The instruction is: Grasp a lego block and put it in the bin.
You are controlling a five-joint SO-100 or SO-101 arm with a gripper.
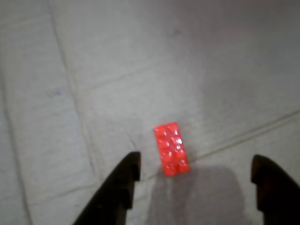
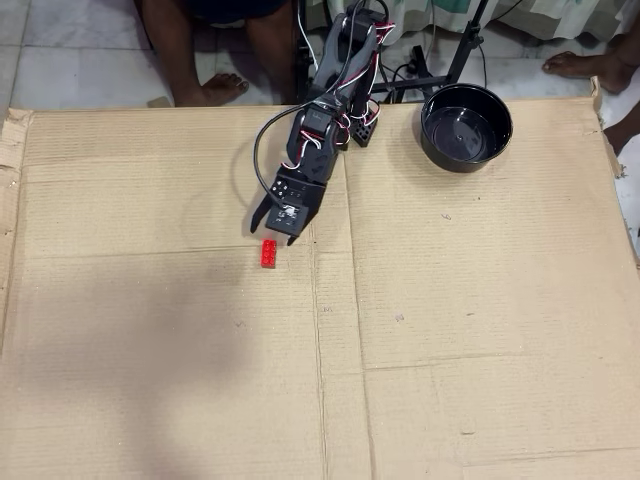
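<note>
- The lego block (image 2: 269, 254) lies flat, studs up, on the cardboard sheet (image 2: 480, 330), left of the sheet's middle crease and nearer the far edge, where the arm's base stands, than the near one.
- In the wrist view its long axis runs roughly away from the camera, tilted a little, so its long sides face the two fingers, one each.
- The gripper (image 1: 197, 168) hangs just above and behind the block with its jaws spread wide and nothing held. In the wrist view the block (image 1: 171, 149) sits just ahead of the tips, closer to the left finger (image 1: 123, 180) than to the right one.
- To my eye the coming move is a short reach forward and down, shifted slightly left to centre the block before closing.
- The bin (image 2: 466, 126) stands well apart, near the far edge and right of the arm's base in the overhead view; it looks empty.
</note>
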